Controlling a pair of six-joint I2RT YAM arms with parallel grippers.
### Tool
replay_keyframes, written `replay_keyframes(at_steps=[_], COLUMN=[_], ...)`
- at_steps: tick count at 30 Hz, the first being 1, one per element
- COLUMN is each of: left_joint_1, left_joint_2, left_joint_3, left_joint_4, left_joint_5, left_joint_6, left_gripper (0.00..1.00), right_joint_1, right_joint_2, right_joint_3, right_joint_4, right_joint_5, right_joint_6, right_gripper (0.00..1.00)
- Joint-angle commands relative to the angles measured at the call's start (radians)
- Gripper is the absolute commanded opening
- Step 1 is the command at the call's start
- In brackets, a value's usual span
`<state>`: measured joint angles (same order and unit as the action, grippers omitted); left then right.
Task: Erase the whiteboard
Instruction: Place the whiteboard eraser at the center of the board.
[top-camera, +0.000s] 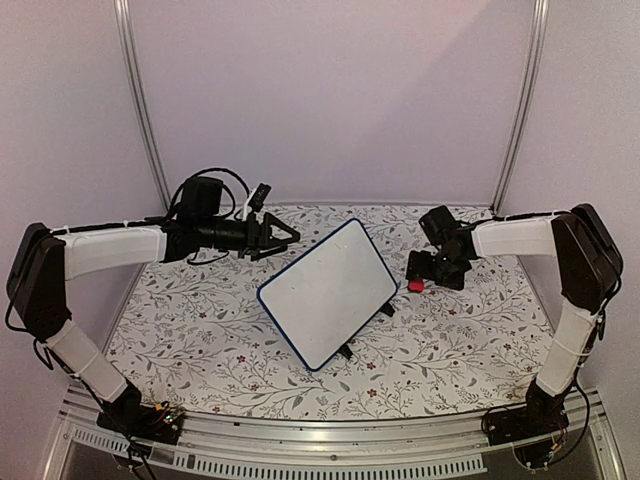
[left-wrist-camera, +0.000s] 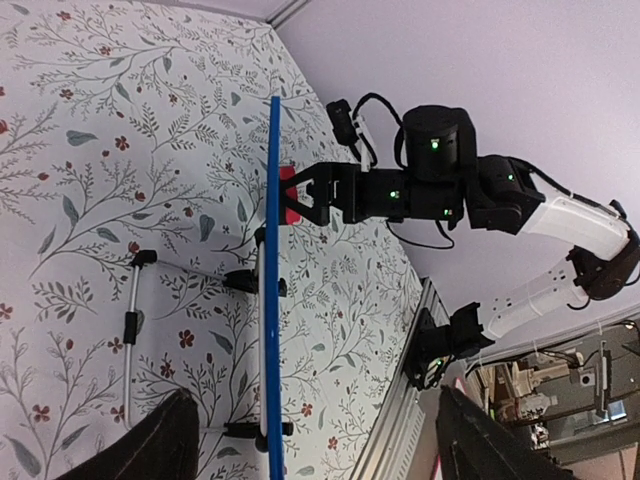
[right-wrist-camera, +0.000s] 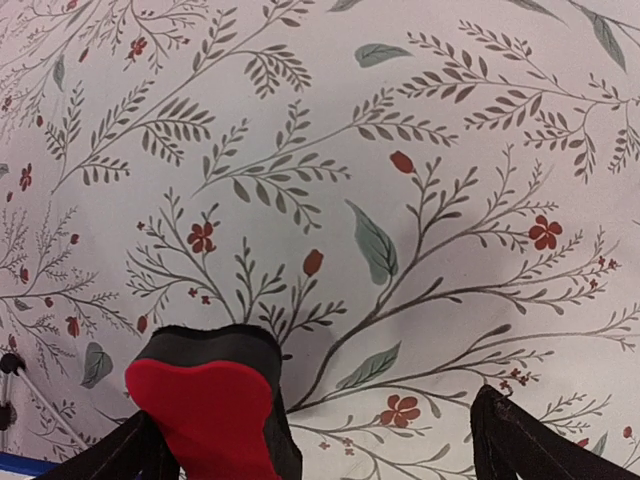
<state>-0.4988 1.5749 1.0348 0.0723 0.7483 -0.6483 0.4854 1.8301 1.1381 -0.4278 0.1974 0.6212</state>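
The blue-framed white rectangular whiteboard is found just left of the released right hand (left hand released too).

Count, all views:
- 1 small rectangular whiteboard, white face, rounded corners, thin dark-blue frame.
- 1 small red block on a black base.
- 1 counter under a white floral-print cloth.
- 2 white-and-black robot arms: left arm, right arm.
- 2 silvery metal corner posts at the back: left post, right post.
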Motion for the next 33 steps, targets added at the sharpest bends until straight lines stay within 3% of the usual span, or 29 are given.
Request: replay_keyframes(at_steps=[1,13,33], left_joint_1=[0.01,0.011,0.01], left_joint_2=[-0.011,-0.015,-0.017], left_joint_3=[-0.011,-0.012,-0.012], left_joint_4=[0.027,0.032,0.032], left_joint_5=[0.008,0.017,0.016], left_joint_6=[-0.001,-0.005,-0.003], left_gripper=[0.81,0.81,0.81], right_joint_1=[0.023,0.038,0.047], right_joint_2=[0.042,0.068,-0.086], right_joint_3=[0.064,0.097,0.051], right_joint_4=[0.01,0.025,0.041], right_joint_5=[-0.034,-0.07,-0.156], right_joint_6=[0.031,0.041,0.06], right_gripper=[0.99,0.99,0.99])
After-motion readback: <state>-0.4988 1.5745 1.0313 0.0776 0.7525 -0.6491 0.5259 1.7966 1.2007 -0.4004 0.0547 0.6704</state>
